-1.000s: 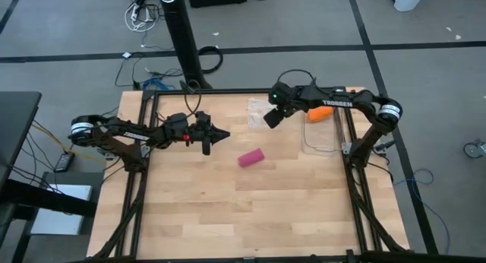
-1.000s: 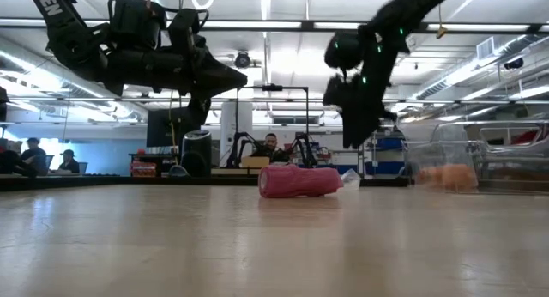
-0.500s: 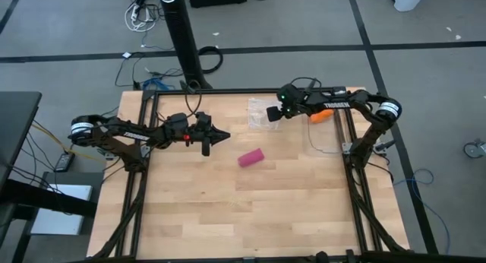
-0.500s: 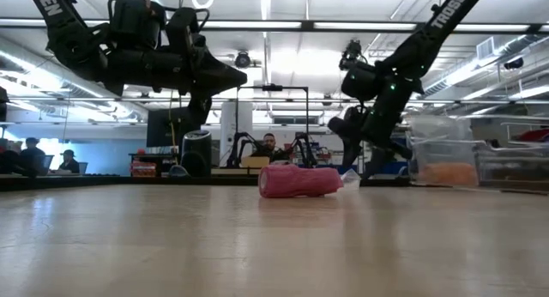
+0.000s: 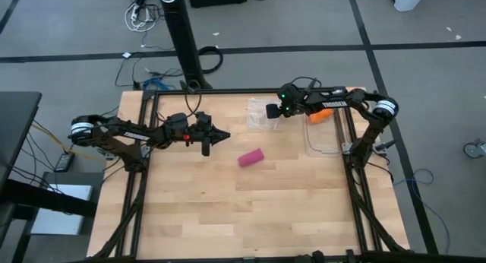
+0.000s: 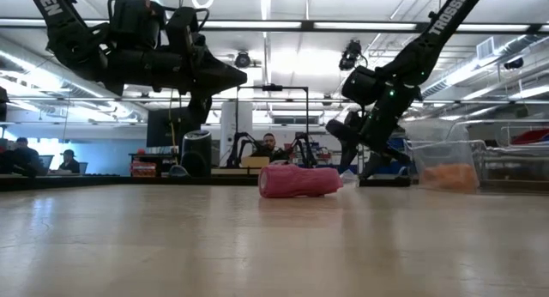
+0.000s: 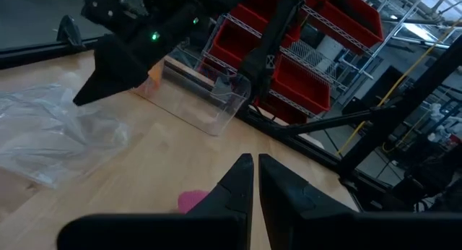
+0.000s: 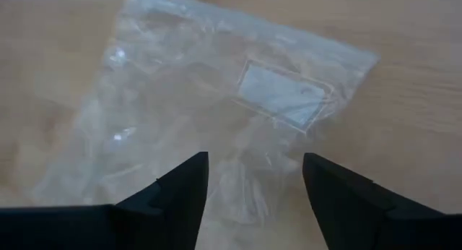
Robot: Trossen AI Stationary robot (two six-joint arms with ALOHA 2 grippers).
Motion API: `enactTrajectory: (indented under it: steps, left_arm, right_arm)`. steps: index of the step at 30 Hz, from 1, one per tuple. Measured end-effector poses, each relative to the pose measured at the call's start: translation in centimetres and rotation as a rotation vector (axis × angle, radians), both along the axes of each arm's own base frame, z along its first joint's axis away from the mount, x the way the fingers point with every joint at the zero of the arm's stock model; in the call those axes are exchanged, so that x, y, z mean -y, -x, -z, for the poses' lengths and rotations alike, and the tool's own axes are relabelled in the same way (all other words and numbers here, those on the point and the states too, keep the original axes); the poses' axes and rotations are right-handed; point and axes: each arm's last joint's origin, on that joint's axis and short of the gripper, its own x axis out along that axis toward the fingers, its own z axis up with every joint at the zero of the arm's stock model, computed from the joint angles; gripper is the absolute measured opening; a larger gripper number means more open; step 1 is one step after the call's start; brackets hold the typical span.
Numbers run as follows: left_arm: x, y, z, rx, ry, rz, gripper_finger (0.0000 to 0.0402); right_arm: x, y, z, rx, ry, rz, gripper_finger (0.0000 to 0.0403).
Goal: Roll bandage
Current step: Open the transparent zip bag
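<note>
Clear plastic bin [image 5: 328,134] at the table's right edge; we see an orange roll [image 5: 320,115] inside it, at its far end. In the low view the bin [image 6: 446,165] shows as a see-through box with the orange mass [image 6: 444,176] within.

Empty clear plastic bag [image 5: 260,115] lies flat on the wooden table [image 5: 250,210], just left of the bin; in the right wrist view the bag [image 8: 216,113] fills the frame, crumpled, with a pale label patch.

Right gripper [image 5: 271,112] hovers over the bag, fingers [image 8: 180,192] spread wide, holding nothing.

The bandage [image 5: 250,157], rolled into a small pink cylinder, rests on bare wood near the table's middle, apart from bag and bin; nothing touches it. Low view shows the bandage [image 6: 299,180] lying on its side.

Left gripper [image 5: 225,134] hangs above the table, left of the bandage, fingers [image 7: 234,181] nearly together, nothing between them.
</note>
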Motion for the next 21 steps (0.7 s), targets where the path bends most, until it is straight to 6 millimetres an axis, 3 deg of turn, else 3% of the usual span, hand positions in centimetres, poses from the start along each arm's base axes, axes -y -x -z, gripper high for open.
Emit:
enactTrajectory:
  steps: [6,11,14,19,21]
  left_arm:
    - [0.0,0.0,0.0,0.0,0.0,0.0,0.0031]
    - [0.0,0.0,0.0,0.0,0.0,0.001,0.0031]
    - [0.0,0.0,0.0,0.0,-0.004,0.002,0.0031]
    - [0.0,0.0,-0.1,0.01,-0.008,0.002,0.003]
    - [0.0,0.0,-0.3,0.031,-0.014,0.001,0.003]
  right_arm:
    - [0.5,-0.8,2.1,0.009,-0.018,0.002,0.0218]
    - [0.2,-1.6,1.8,0.037,0.05,-0.051,0.0195]
    - [-0.3,-2.2,1.5,0.041,0.105,-0.103,0.015]
    - [-0.9,-3.1,0.9,0.033,0.221,-0.183,0.0023]
    - [-1.0,-3.3,0.7,0.025,0.266,-0.193,0.0012]
